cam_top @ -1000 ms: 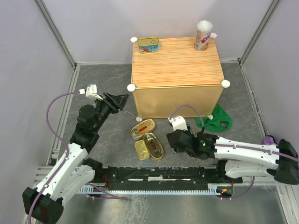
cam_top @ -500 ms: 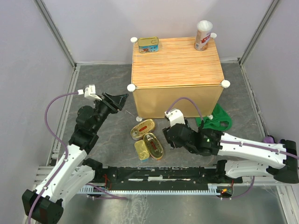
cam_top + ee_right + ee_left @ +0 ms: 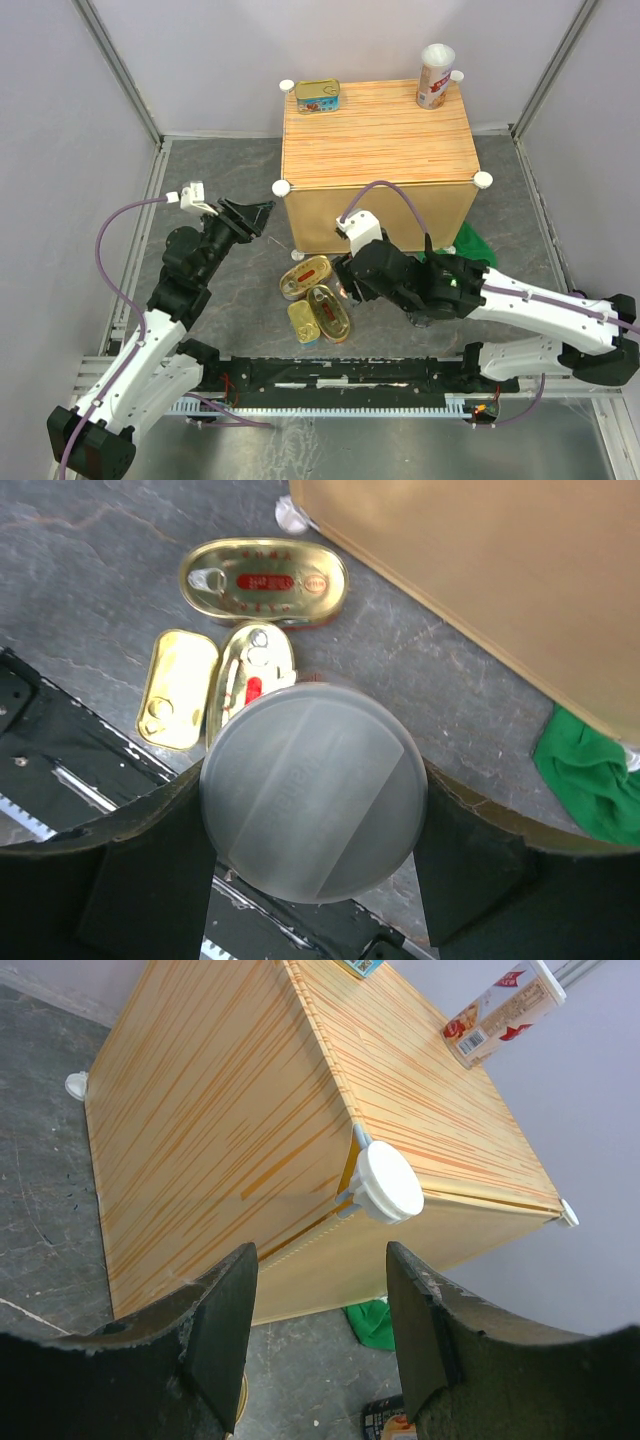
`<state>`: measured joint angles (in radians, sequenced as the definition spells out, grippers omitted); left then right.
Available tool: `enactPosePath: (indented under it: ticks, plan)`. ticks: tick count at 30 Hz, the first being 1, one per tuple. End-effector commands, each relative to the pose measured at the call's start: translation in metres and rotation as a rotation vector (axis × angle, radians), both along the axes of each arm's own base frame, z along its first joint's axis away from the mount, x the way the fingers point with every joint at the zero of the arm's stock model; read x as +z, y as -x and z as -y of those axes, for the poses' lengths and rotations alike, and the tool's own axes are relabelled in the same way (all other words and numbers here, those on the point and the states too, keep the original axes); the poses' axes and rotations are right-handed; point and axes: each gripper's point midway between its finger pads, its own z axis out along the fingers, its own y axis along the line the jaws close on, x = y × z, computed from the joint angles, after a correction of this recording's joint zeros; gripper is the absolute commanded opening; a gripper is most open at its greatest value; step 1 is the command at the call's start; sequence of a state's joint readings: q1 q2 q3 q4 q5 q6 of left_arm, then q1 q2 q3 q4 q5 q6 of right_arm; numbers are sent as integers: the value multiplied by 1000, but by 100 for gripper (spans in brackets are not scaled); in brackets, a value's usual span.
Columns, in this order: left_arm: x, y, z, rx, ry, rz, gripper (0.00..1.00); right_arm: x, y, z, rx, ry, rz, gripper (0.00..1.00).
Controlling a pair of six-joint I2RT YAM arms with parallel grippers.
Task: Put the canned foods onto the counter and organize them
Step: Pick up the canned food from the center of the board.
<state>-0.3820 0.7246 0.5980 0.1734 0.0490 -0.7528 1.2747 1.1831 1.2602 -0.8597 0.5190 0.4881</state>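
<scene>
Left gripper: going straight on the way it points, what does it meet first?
Probably the counter, close to its near-left corner knob. Nothing shows between the open jaws and it in the left wrist view, though depth is unclear.

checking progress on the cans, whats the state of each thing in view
left gripper: open, empty
right gripper: shut on white-lidded can
corner tin: flat on counter
tall can: upright on counter
oval tins: flat on table
rectangular tin: flat on table
green cloth: crumpled
</scene>
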Motion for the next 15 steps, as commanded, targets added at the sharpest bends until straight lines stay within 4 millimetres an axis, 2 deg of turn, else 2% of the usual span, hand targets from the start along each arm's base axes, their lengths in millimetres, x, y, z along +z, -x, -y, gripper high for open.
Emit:
enactPosePath:
  ticks: [1,15]
  plan:
    - [19,1,-3,17,25,58,61,60,-7,-19,36,-120,82,21]
    - [26,3,-9,43,16,65,61,133,-17,-43,98,-156,175,20]
